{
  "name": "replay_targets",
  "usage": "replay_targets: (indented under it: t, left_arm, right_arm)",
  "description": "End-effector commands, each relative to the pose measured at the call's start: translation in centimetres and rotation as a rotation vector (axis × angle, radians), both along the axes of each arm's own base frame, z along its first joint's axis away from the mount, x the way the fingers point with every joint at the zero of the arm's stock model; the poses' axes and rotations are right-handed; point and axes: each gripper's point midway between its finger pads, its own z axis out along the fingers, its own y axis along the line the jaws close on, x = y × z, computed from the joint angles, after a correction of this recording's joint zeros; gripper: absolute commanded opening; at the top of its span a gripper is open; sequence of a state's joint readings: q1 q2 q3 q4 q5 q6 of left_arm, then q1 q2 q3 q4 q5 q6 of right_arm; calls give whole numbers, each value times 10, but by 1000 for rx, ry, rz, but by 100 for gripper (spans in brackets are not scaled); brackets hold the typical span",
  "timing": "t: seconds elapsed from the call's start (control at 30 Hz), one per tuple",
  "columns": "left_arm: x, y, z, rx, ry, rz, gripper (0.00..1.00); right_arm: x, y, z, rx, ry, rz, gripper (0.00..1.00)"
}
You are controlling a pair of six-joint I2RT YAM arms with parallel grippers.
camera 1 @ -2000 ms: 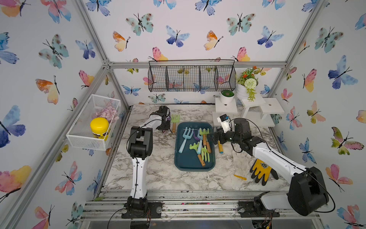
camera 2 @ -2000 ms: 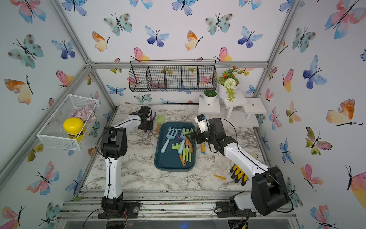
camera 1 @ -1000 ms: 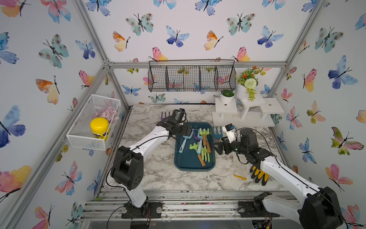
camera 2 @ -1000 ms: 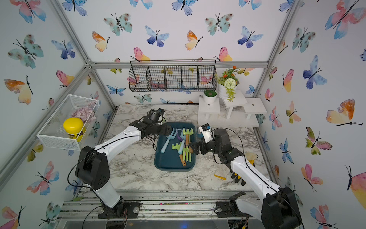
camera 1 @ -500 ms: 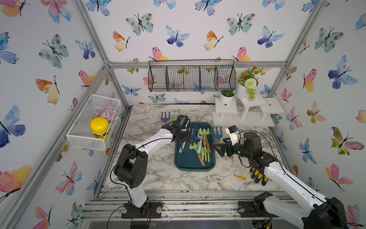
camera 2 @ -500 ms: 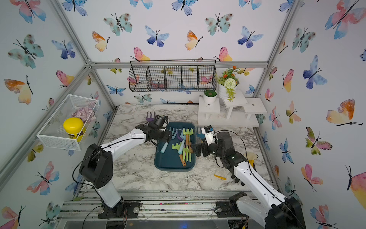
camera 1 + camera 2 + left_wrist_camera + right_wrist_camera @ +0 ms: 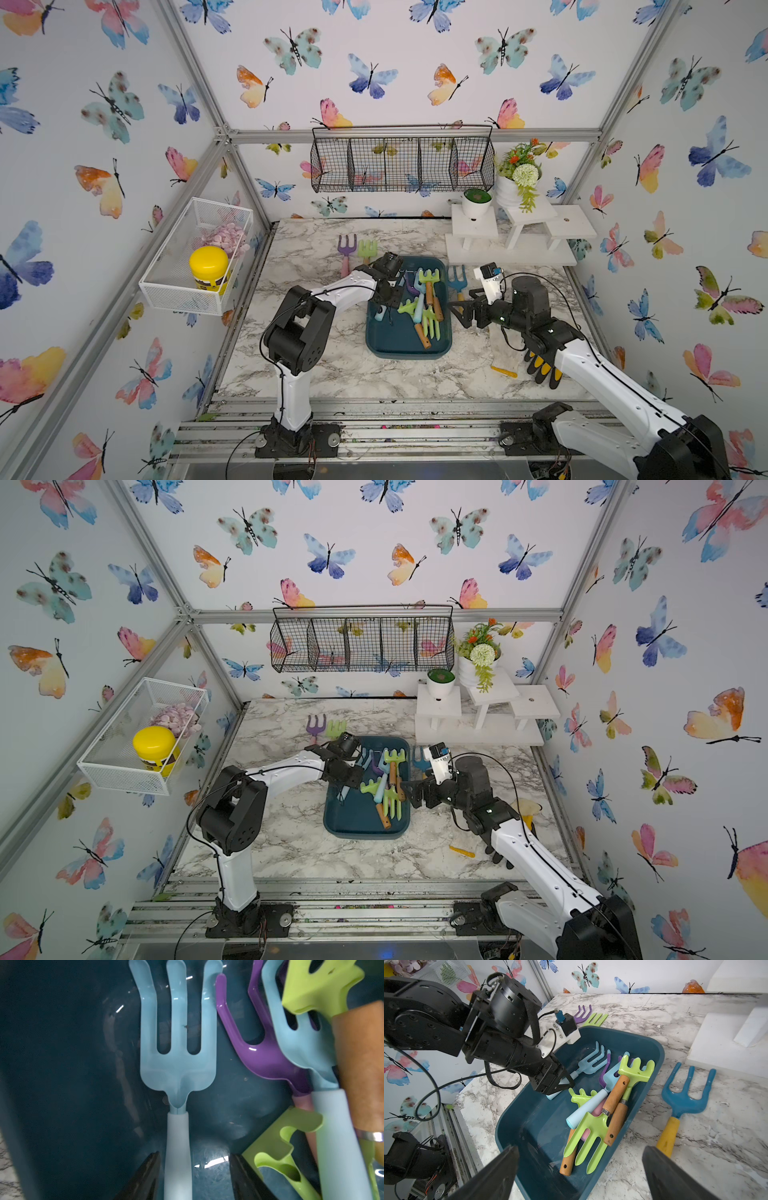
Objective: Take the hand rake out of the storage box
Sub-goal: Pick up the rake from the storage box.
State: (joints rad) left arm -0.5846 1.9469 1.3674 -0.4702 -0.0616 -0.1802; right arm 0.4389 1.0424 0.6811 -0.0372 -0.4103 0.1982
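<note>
**Bench** [image 7: 332,374]: white-grey marbled slab, flat and matt. It carries everything listed below.

**Storage box** [image 7: 405,354]: shallow dark teal plastic with rounded corners, a smooth rim and a glossy, scuffed floor. It sits mid-bench between my two arms, I judge so that either can reach in.

**Right end effector** [image 7: 580,1149]: black, with the jaws spread wide and nothing in them. It hovers just beside the box's right rim. I judge it is parked there to leave my left arm room.

**Left end effector** [image 7: 193,1157]: black tapered fingers [image 7: 145,1174], angled down into the left half of the box. The jaws stand apart, straddling a pale handle. One finger looks to be against it and a gap shows at the other, so nothing is clamped yet.

**Heap of tools** [image 7: 610,1101]: lime and purple heads, turned wooden handles and metal ferrules, crossed over one another in the right half of the box.

**Hand rake** [image 7: 177,1068]: pale blue smooth plastic with three flat prongs and a paler rounded handle. It lies flat on the box floor, apart from the heap, which I judge makes it the easy pick. It is inside the box, not yet lifted.

**Loose rakes on the bench**: a deep blue one with a yellow handle [image 7: 685,1097] lies just beside the box's right rim. A purple one [image 7: 347,245] and a lime one [image 7: 368,249] lie behind the far left corner.
</note>
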Motion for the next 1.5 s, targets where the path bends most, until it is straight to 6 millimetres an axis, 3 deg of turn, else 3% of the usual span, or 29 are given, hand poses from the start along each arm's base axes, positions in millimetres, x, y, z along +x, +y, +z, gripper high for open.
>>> replay_targets:
  t: [0.0,0.27,0.37,0.63,0.87,1.13,1.47]
  left_arm:
    - [1,10,-16,71,19,27,60]
    - [-6,13,-41,105,78,41,59]
    - [-8,12,-45,108,89,39,47]
    - [-15,7,-52,119,106,36,41]
    - [-21,12,-50,154,111,42,45]
    - [-25,15,-33,150,99,48,49]
    - [-29,14,-37,149,112,43,42]
  right_arm:
    - [0,-2,0,-1,-7,-13,100]
    - [-1,-3,1,4,-11,-12,100]
    - [-2,-3,2,6,-11,-11,100]
    - [-2,-2,2,8,-12,-8,100]
    - [-2,-2,1,7,-10,-7,100]
    - [-3,-2,2,10,-13,-8,100]
    - [-5,-3,5,16,-19,-8,100]
